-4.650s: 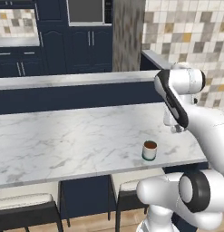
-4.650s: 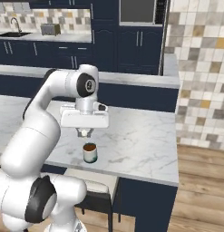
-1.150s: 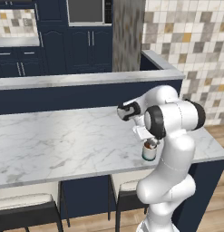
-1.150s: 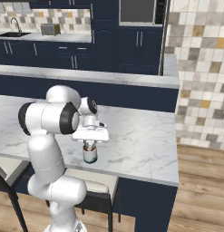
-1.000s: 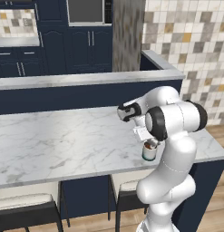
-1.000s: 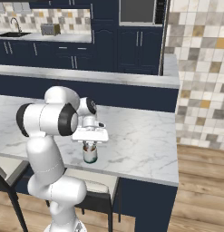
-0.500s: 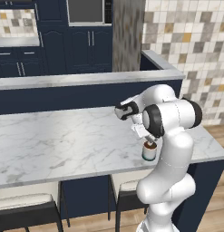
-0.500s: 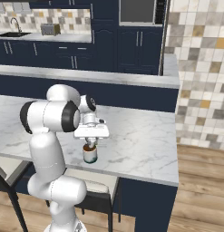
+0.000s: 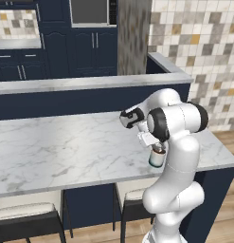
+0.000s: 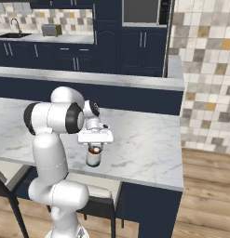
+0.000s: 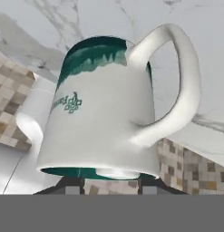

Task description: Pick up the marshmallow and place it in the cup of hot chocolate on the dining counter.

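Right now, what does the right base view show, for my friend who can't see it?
The white robot arm's claw hangs just above a small cup of hot chocolate near the front edge of the marble dining counter. Navy kitchen cabinets stand behind.

Arm: I have it folded tight at the elbow, forearm reaching forward. Wrist: bent, hand pointing down at a slant. Gripper (image 10: 94, 148): low under the white hand; I cannot read the finger gap.

Glossy white rounded arm (image 9: 177, 156) segments with dark joint rings.
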